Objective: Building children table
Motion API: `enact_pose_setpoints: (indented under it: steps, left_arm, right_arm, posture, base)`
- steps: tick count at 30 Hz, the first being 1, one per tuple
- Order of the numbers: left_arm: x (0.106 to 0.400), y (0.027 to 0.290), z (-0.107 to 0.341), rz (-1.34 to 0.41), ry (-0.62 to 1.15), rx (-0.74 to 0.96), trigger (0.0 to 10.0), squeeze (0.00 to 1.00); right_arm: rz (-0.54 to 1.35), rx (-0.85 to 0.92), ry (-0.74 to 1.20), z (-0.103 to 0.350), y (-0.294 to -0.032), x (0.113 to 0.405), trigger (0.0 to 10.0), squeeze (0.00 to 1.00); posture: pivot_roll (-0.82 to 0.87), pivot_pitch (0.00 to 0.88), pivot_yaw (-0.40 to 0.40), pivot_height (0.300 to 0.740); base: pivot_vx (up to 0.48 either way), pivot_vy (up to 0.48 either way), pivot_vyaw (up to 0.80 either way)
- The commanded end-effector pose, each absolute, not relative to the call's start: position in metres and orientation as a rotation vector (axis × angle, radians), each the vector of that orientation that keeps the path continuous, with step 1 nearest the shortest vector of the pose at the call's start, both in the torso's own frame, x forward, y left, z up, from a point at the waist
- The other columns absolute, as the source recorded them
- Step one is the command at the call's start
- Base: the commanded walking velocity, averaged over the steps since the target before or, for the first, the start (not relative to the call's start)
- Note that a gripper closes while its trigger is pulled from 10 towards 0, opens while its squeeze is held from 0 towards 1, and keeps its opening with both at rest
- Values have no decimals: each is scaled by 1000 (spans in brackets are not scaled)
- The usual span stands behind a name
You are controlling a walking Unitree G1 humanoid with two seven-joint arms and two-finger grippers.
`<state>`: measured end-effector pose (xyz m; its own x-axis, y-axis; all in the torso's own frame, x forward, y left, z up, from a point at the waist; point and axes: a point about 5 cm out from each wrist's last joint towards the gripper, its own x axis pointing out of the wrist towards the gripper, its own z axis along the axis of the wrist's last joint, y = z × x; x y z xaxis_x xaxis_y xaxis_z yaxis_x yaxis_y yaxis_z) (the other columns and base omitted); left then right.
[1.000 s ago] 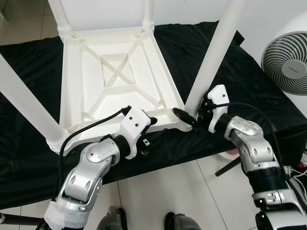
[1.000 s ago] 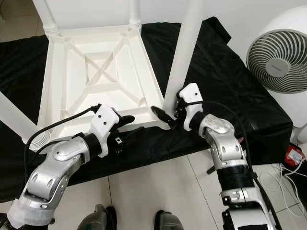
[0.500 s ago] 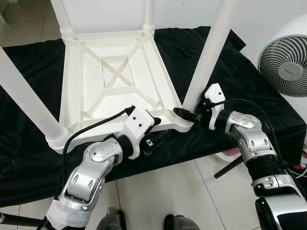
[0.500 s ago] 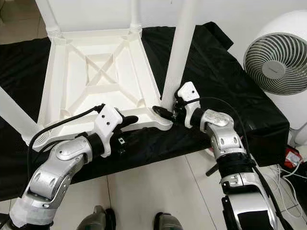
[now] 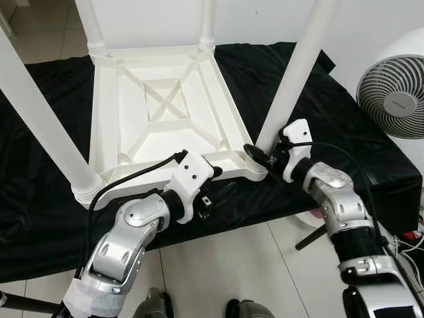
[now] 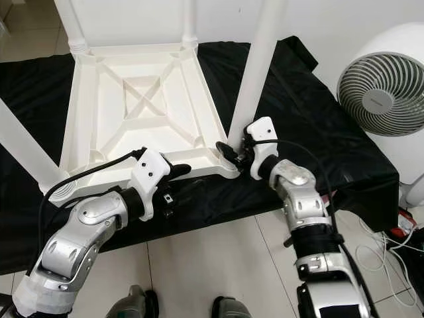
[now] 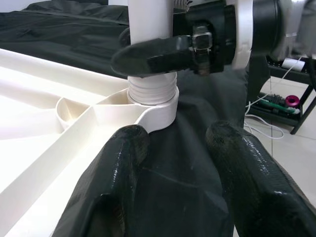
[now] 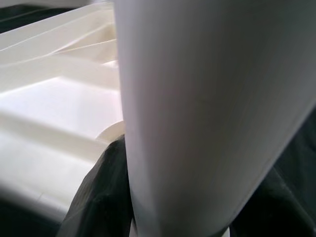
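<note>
A white plastic children's table (image 5: 165,112) lies upside down on a black cloth (image 5: 344,132), its legs pointing up. My right gripper (image 5: 262,158) is shut on the near right leg (image 5: 291,79) just above its threaded socket (image 7: 153,98). One black finger (image 8: 98,197) presses the leg (image 8: 207,113). My left gripper (image 5: 218,182) sits low at the table's near rim, left of that corner. It is open, its fingers (image 7: 113,182) apart over the cloth with nothing between them. In the left wrist view the right gripper (image 7: 163,52) shows ahead on the leg.
The near left leg (image 5: 40,119) and two far legs (image 5: 89,23) stand tall around the tabletop. A white fan (image 5: 397,99) stands at the right. Tiled floor (image 5: 232,265) lies in front of the cloth. Cables and small items lie at the far right.
The head view has shifted slightly. My right gripper stays on the base of the near right leg and my left gripper stays by the near rim.
</note>
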<state>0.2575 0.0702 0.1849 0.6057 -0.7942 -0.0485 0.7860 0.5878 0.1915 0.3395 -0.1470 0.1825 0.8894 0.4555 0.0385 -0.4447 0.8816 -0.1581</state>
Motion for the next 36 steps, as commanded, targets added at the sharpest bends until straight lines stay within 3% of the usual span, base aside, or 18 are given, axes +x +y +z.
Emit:
enact_pose_setpoints:
  steps: [1,9,12,16,17,18,19,23,26,27,29,30,32,34,36]
  left_arm:
    - [258,69,181,-902,-24,191,10000,0]
    - [258,70,181,-904,-20,193,10000,0]
    - [258,70,181,-900,-20,192,10000,0]
    - [259,71,181,-897,-19,189,10000,0]
    - [259,71,181,-895,-19,190,10000,0]
    - [259,71,181,-895,-19,190,10000,0]
    - [259,71,181,-893,-20,188,10000,0]
    - [259,71,181,-892,-21,186,10000,0]
    - [259,70,181,-894,-20,186,10000,0]
    - [259,70,181,-896,-20,188,10000,0]
    - [259,70,181,-896,-20,188,10000,0]
    - [259,70,181,-898,-19,190,10000,0]
    - [259,70,181,-898,-18,192,10000,0]
    - [259,71,182,-901,-19,196,10000,0]
    - [259,70,182,-902,-19,197,10000,0]
  right_arm:
    - [318,-129,-42,179,-153,338,10000,0]
    - [110,5,-54,173,-123,325,10000,0]
    - [146,22,-72,176,-104,318,10000,0]
    - [145,38,-50,177,-104,315,10000,0]
    - [144,41,-52,178,-103,313,10000,800]
    - [144,41,-52,178,-103,313,10000,800]
    - [159,42,-57,180,-102,312,10000,1000]
    - [173,35,-69,182,-103,312,10000,1000]
    - [252,57,-36,180,-110,316,10000,1000]
    - [352,22,-5,178,-123,322,10000,1000]
    - [352,22,-5,178,-123,322,10000,1000]
    - [418,10,17,177,-129,325,10000,0]
    - [476,-21,19,178,-134,327,10000,0]
    - [663,-125,20,179,-144,332,10000,0]
    - [699,-165,20,179,-145,334,10000,0]
  posture:
    - [-46,126,-12,740]
    - [-52,133,-10,740]
    - [-50,130,-9,740]
    - [-54,134,-8,740]
    - [-54,134,-8,740]
    - [-54,134,-8,740]
    - [-54,134,-8,740]
    - [-56,133,-13,740]
    - [-58,133,-14,740]
    - [-56,135,-17,740]
    - [-56,135,-17,740]
    - [-55,136,-16,740]
    - [-55,136,-12,740]
    - [-50,133,-6,740]
    - [-50,133,-6,740]
  base:
    - [0,0,0]
    - [0,0,0]
    - [0,0,0]
    - [0,0,0]
    - [0,0,0]
    - [0,0,0]
    - [0,0,0]
    - [0,0,0]
    - [0,0,0]
    - [0,0,0]
    - [0,0,0]
    - [0,0,0]
    - [0,0,0]
    - [0,0,0]
    - [0,0,0]
